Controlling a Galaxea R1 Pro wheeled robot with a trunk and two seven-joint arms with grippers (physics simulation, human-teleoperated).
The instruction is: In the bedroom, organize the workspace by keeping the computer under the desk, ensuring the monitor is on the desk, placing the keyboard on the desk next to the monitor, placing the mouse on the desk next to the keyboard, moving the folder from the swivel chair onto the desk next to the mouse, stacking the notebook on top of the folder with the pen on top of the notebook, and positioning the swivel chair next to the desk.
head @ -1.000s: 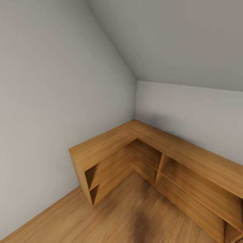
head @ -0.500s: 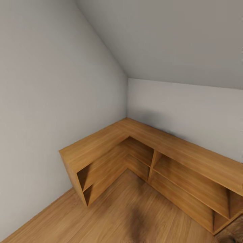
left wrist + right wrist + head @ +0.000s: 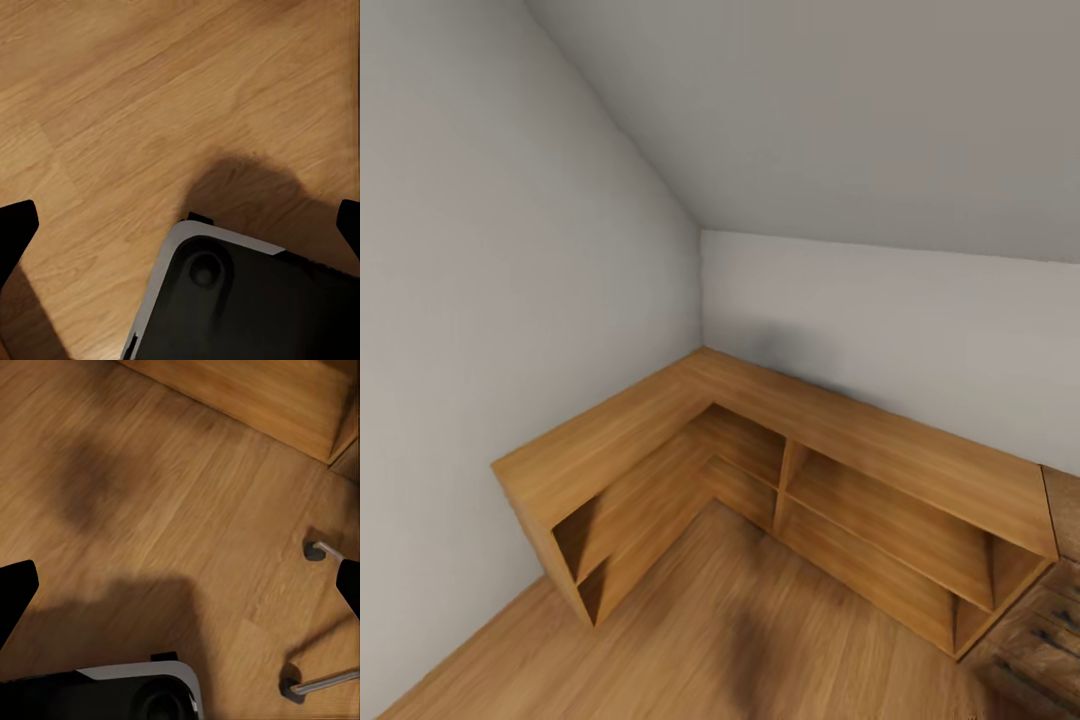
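Note:
I am in the bedroom, facing a corner of sloped grey walls (image 3: 510,250) over a light wood floor (image 3: 760,620). The desk, computer, monitor, keyboard, mouse, folder, notebook and pen are out of view. In the right wrist view, two chrome legs ending in dark castors (image 3: 313,549) rest on the floor, and they look like part of the swivel chair's base. My left gripper (image 3: 184,221) hangs open over bare floor, nothing between its fingers. My right gripper (image 3: 184,585) is open too, above the floor near those castors.
A low L-shaped wooden open shelf unit (image 3: 780,440) fills the corner along both walls. A darker wooden dresser (image 3: 1050,620) sits at its right end. My own dark base with a pale rim (image 3: 240,300) shows under both wrists.
The head view has swung to the right, so the shelf unit sits further left in the picture and the dresser corner has come into view. Nothing in the room itself moved.

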